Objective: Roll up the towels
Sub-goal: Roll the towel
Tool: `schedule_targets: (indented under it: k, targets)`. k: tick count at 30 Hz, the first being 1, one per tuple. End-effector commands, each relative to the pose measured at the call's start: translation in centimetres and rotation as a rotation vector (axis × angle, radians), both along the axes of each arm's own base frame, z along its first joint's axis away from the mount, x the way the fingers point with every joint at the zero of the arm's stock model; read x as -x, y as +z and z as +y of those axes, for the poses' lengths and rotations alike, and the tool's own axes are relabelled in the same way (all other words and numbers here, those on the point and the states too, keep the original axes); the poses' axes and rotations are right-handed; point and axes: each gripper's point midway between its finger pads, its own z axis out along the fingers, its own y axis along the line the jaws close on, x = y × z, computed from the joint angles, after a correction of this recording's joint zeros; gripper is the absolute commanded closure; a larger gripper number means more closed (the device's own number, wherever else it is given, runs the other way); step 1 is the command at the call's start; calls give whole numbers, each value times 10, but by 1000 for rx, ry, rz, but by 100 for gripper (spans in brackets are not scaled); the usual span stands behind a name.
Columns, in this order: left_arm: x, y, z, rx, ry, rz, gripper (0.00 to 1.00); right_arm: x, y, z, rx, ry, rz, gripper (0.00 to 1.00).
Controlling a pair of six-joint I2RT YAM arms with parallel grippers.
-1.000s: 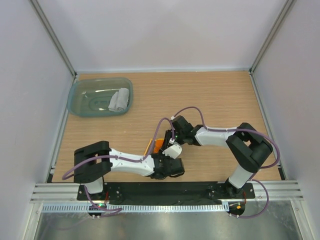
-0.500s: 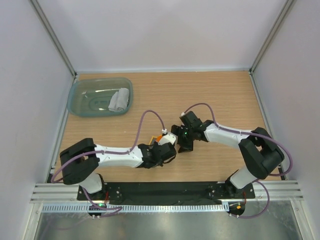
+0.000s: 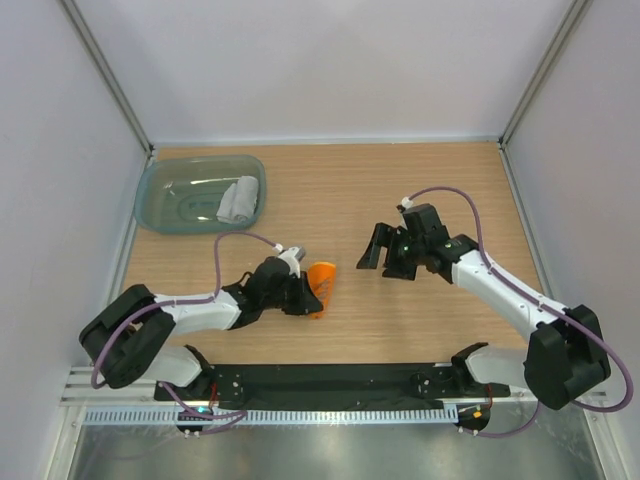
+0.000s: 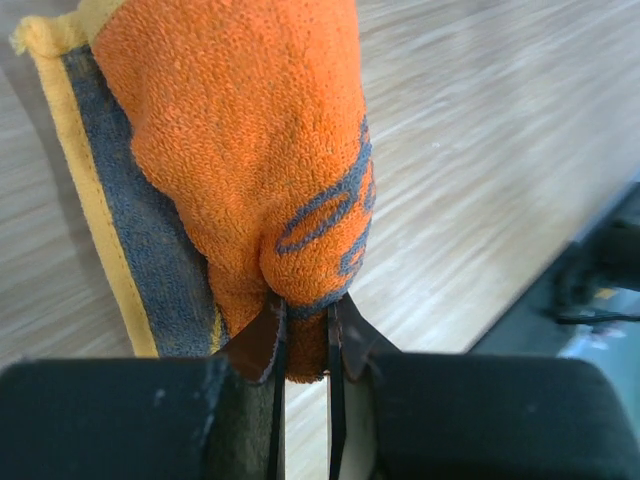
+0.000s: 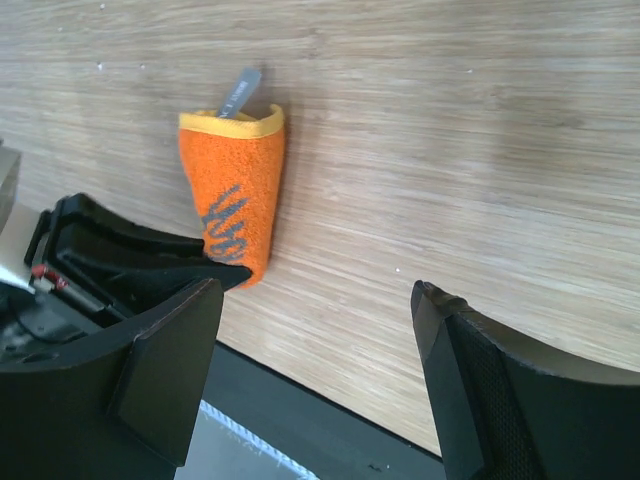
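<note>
The orange towel [image 3: 322, 280] is a short roll with a yellow edge and grey marks, lying on the wooden table near its front. My left gripper [image 3: 306, 297] is shut on its near end; in the left wrist view the towel [image 4: 240, 170] bulges out from between the two thin fingers [image 4: 268, 340]. The right wrist view shows the same orange roll [image 5: 232, 200] from the far side. My right gripper [image 3: 384, 252] hovers open to the right of the roll, nothing between its jaws. A light grey towel [image 3: 238, 200], rolled, lies inside the teal tub.
The translucent teal tub [image 3: 165, 205] stands at the back left of the table. White walls close in the table on three sides. A black rail [image 3: 330, 380] runs along the near edge.
My left gripper closed on the orange roll. The right gripper opened, let go and pulled back to the right and away.
</note>
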Motion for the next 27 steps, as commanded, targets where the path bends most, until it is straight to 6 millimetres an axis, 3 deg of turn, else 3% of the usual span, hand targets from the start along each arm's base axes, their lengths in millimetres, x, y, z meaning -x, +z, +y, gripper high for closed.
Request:
schedule_targets:
  k: [1, 7, 18, 27]
  targets:
    - [51, -19, 0, 124, -65, 272, 100, 5, 4, 8, -60, 53, -39, 16]
    - [47, -8, -2, 254, -21, 338, 100, 11, 2, 23, -188, 76, -47, 16]
    - [49, -60, 46, 184, 193, 565, 100, 19, -16, 49, -309, 113, -83, 16]
    - [51, -79, 49, 149, 196, 618, 100, 36, -41, 86, -282, 176, -68, 18]
